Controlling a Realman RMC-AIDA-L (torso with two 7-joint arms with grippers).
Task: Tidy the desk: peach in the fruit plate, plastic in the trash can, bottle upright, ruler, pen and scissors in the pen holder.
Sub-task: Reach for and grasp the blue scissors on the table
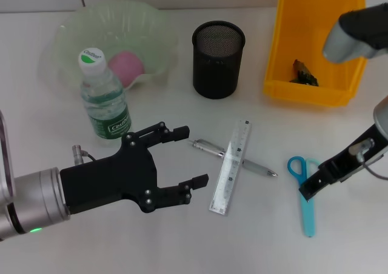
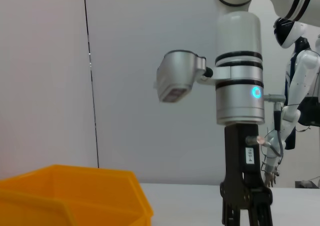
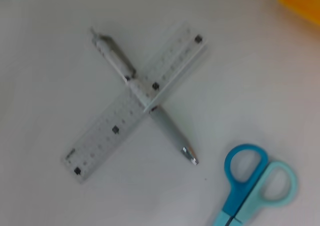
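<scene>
Far left in the head view: left gripper (image 1: 191, 156), black, 2 fingers spread wide with nothing between them, hovering above the desk (image 1: 121, 243). Just behind its upper finger, a water bottle (image 1: 104, 98) standing upright, white cap, green label. Beyond the bottle, a pale green fruit plate (image 1: 79, 25) with a pink peach (image 1: 127, 66) lying inside. Directly ahead of the open fingertips, a clear ruler (image 1: 231, 167) lying flat, crossed by a silver pen (image 1: 233, 157); which lies on top hard to tell from the head view, though the right wrist view shows the ruler (image 3: 135, 105) crossing over the middle of the pen (image 3: 142, 96). Further back from the left gripper and past the ruler, a black mesh pen holder (image 1: 219, 59), upright, near the plate's edge. To the right of the holder, a yellow trash bin (image 1: 315, 92) with a small dark scrap of plastic (image 1: 303, 74) at its bottom. In front of the bin, blue scissors (image 1: 305, 189) flat on the desk, closed, handle loops toward the bin. Right gripper (image 1: 310, 188) hanging just over the scissors' handle end, well apart from the pen; it is open. Scissor loops (image 3: 255, 178) also seen in the right wrist view, near the pen tip but not touching.
</scene>
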